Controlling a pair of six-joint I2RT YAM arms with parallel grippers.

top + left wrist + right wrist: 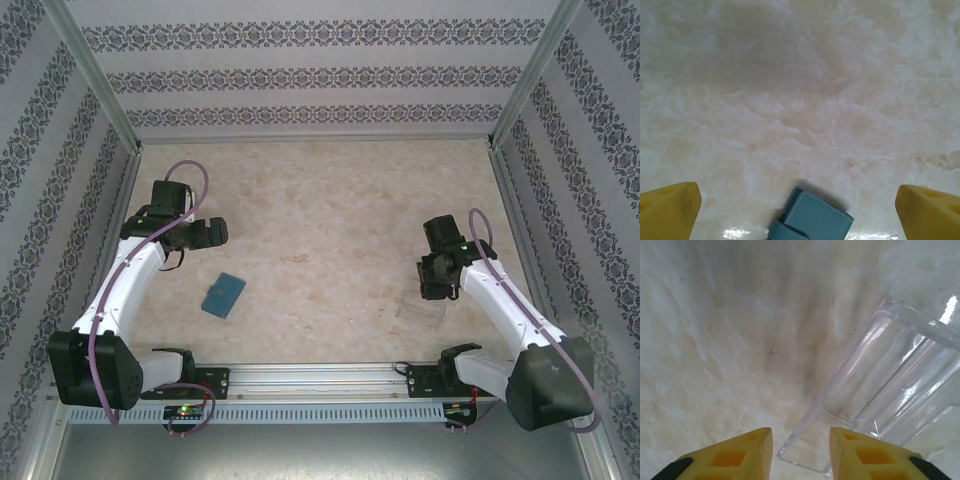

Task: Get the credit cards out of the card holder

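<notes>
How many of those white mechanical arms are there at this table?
2. The left arm stands on the left, beside the teal card holder; the right arm stands on the right, by the clear tray. None seems hidden.

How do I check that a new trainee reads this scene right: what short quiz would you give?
1. True or false: the wallet lies closed on the table.
2. What lies nearest the right gripper? A) a clear tray B) the wallet C) a black card
3. Fill in: the jaws of the left gripper stand ____.

Key: 1 true; 2 A; 3 open.
</notes>
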